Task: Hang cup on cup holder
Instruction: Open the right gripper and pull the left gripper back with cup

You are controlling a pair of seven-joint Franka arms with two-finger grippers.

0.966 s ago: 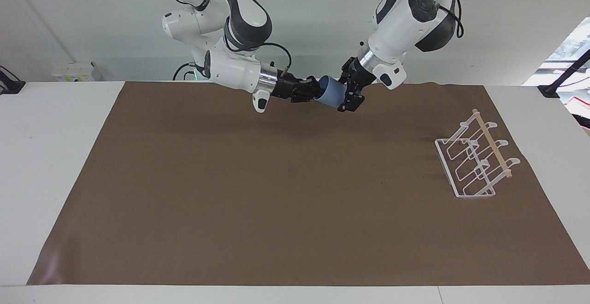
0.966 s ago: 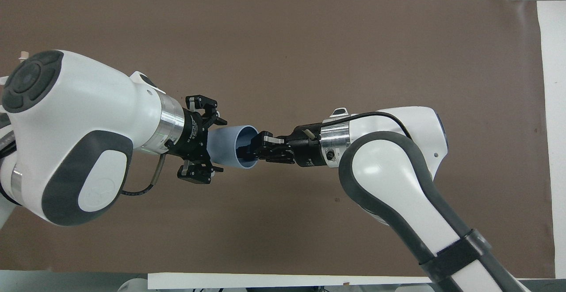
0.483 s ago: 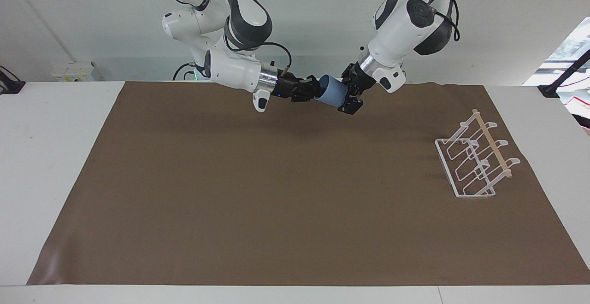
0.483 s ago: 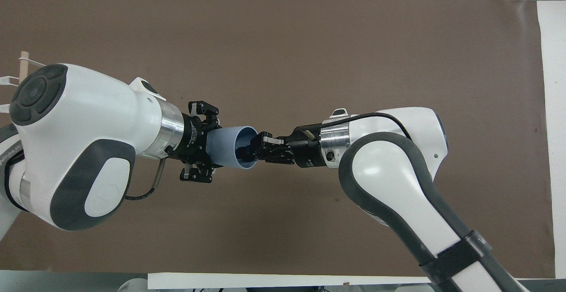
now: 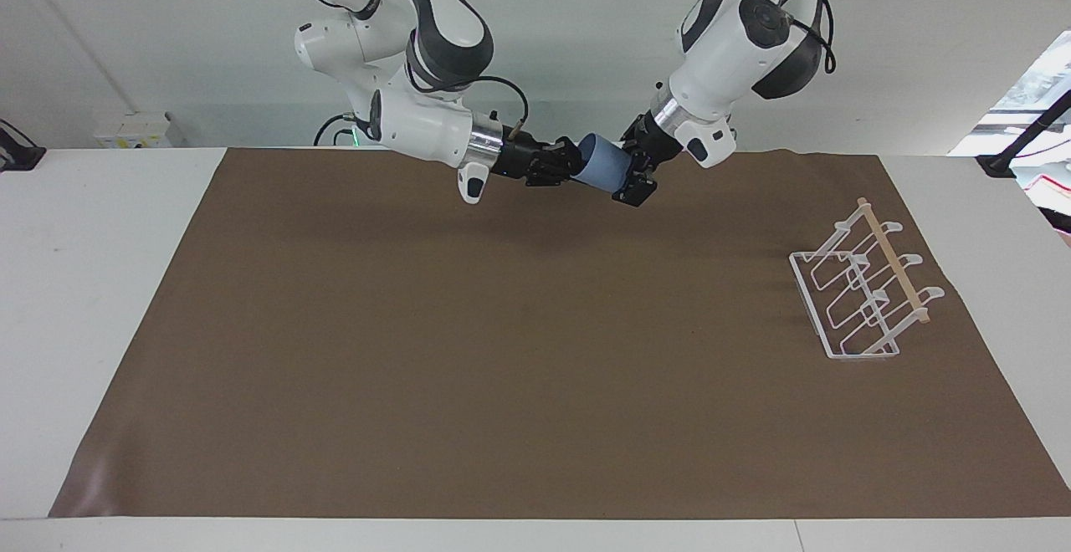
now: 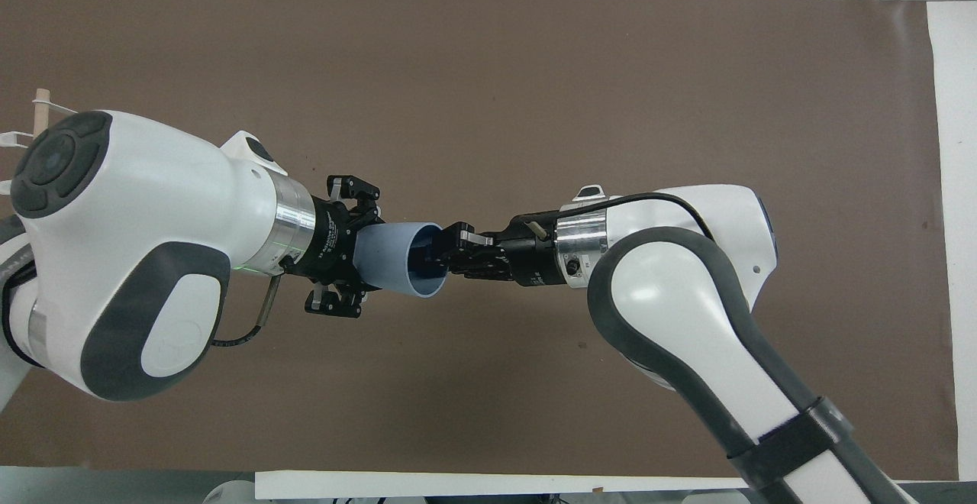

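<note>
The light-blue cup (image 5: 604, 169) lies on its side in mid-air over the part of the mat nearest the robots, and it also shows in the overhead view (image 6: 391, 258). My right gripper (image 5: 576, 164) is opening to let go of its rim, one finger inside the mouth, as the overhead view (image 6: 441, 249) shows. My left gripper (image 5: 627, 174) straddles the cup's narrow base from the other end, fingers against its wall, seen from above too (image 6: 370, 254). The white wire cup holder (image 5: 862, 301) with its wooden rod stands on the mat at the left arm's end. Only its rod tip (image 6: 41, 101) and some white prongs show from above.
A brown mat (image 5: 502, 351) covers most of the white table (image 5: 100, 284). The left arm's elbow hides most of the cup holder in the overhead view.
The left gripper's fingers have drawn in onto the cup's base, and the left arm has shifted slightly. The cup and right gripper have barely moved.
</note>
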